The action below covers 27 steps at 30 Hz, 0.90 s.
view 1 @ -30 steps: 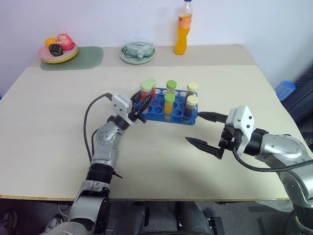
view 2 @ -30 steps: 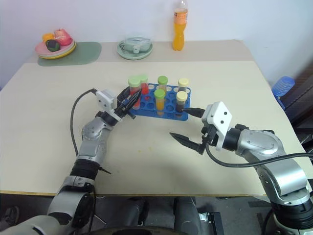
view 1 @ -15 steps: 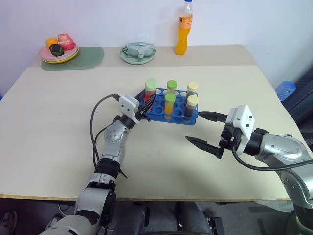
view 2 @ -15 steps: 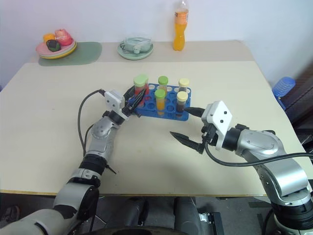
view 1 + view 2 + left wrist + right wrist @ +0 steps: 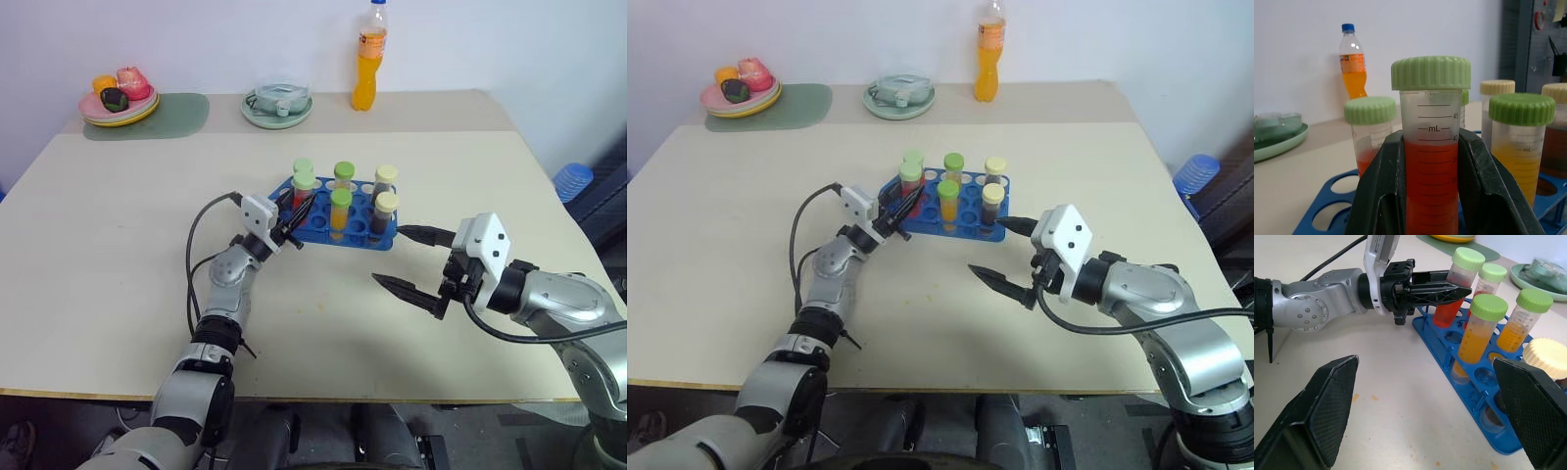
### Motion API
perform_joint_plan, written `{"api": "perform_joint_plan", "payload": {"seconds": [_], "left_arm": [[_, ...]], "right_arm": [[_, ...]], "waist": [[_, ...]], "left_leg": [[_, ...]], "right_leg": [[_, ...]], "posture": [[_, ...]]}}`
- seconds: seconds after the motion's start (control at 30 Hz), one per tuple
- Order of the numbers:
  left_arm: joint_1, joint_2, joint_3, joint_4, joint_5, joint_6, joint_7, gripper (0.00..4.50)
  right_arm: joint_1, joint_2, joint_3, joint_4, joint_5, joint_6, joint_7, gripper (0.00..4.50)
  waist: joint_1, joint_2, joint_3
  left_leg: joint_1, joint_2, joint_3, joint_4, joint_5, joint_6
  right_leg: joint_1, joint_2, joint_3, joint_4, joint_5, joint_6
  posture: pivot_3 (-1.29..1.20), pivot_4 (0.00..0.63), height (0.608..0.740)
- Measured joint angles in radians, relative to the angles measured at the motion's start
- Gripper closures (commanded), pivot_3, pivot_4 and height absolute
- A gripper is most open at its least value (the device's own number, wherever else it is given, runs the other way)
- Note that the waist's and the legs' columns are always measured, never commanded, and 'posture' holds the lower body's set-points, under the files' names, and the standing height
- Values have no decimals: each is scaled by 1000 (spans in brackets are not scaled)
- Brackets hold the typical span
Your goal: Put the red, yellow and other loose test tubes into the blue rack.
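Since a second ago the left tool [image 5: 290,217], clenched on the green-capped clear plastic tube of red liquid [image 5: 303,192], has lowered it upright into the bright blue plastic rack [image 5: 355,232] at its 9 o'clock corner, the right tool [image 5: 413,258] gaping idle at 5 o'clock.

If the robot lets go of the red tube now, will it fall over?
Probably not: the red tube looks partly sunk in the blue rack, which should steady it. Its liquid likely keeps it bottom-heavy. The left gripper clamps it.
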<state>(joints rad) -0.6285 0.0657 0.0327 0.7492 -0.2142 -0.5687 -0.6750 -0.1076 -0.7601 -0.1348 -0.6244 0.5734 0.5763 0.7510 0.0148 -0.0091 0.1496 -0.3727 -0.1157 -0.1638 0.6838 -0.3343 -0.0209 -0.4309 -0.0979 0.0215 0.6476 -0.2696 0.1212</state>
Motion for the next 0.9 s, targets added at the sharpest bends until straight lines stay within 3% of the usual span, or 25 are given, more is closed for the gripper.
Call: {"api": "perform_joint_plan", "payload": {"seconds": [0.03,0.2,0.53,0.9], "left_arm": [[0,-1,1,3,-7,-1,-11,2429],[1,-7,-5,9,-1,-4,-17,44],[77,37,-12,-147,2,116,-6,44],[321,266,27,-500,-114,338,-133,44]], "right_arm": [[0,0,0,0,0,-3,0,0],[1,1,0,0,0,-16,0,0],[18,40,1,15,-10,-41,-15,0],[21,127,35,201,-124,-185,-36,0]], "waist": [[0,0,0],[-1,0,0],[-3,0,0],[-3,1,0]], "left_leg": [[0,0,0,0,0,0],[0,0,0,0,0,0],[0,1,0,0,0,0],[1,1,0,0,0,0]], "right_leg": [[0,0,0,0,0,0],[0,0,0,0,0,0],[0,0,0,0,0,0],[0,0,1,1,0,0]], "posture": [[0,150,740],[0,150,740],[0,150,740],[0,150,740]]}}
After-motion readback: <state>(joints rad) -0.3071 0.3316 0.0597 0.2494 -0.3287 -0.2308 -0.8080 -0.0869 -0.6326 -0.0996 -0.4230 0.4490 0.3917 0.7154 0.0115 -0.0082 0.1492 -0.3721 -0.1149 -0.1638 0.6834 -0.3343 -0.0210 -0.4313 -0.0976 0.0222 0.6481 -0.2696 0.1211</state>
